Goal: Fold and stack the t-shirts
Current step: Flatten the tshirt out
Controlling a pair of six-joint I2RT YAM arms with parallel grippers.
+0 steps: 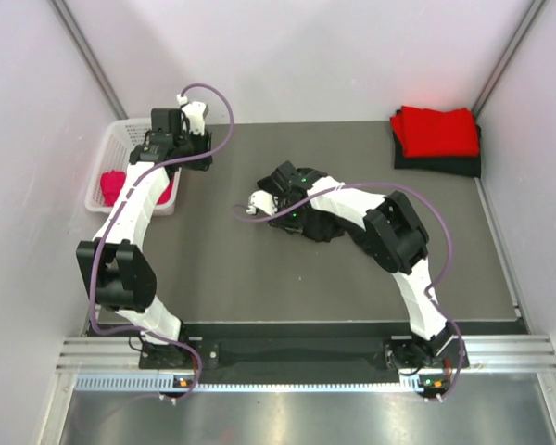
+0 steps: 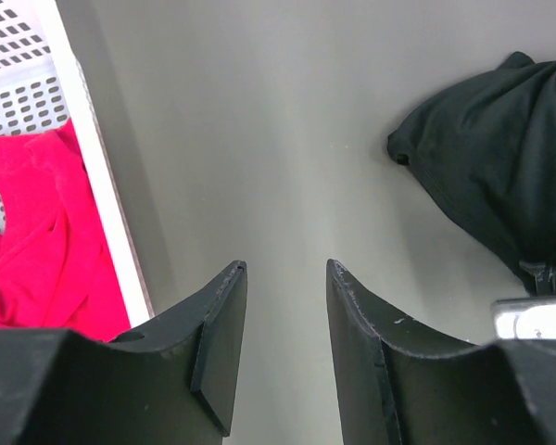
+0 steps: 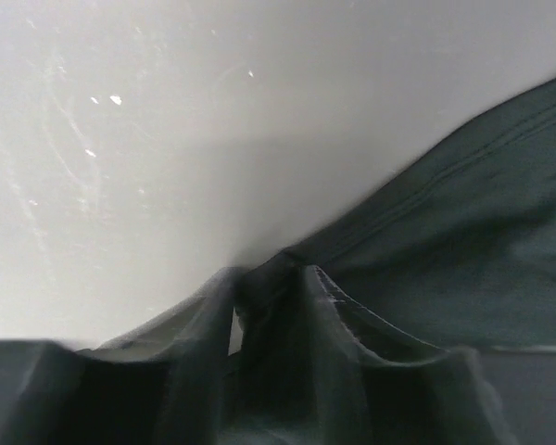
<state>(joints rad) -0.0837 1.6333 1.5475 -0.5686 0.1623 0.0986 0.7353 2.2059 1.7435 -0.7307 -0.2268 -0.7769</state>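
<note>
A crumpled black t-shirt (image 1: 322, 227) (image 2: 500, 158) (image 3: 463, 250) lies mid-table. My right gripper (image 1: 280, 215) (image 3: 269, 273) is down at its left edge, and a fold of the black cloth fills the narrow gap between its fingers. A pink-red t-shirt (image 1: 113, 185) (image 2: 37, 241) lies bunched in the white basket (image 1: 111, 148) (image 2: 93, 167) at the left. My left gripper (image 1: 178, 148) (image 2: 287, 269) hovers just right of the basket's rim, open, with only bare table between its fingers. A folded red t-shirt (image 1: 435, 130) rests on a folded black one (image 1: 440, 165) at the back right.
The grey table (image 1: 222, 260) is walled on the left, right and back. The right arm's cable (image 1: 250, 215) loops over the table to the left of the black shirt. A metal rail (image 1: 306, 357) runs along the near edge.
</note>
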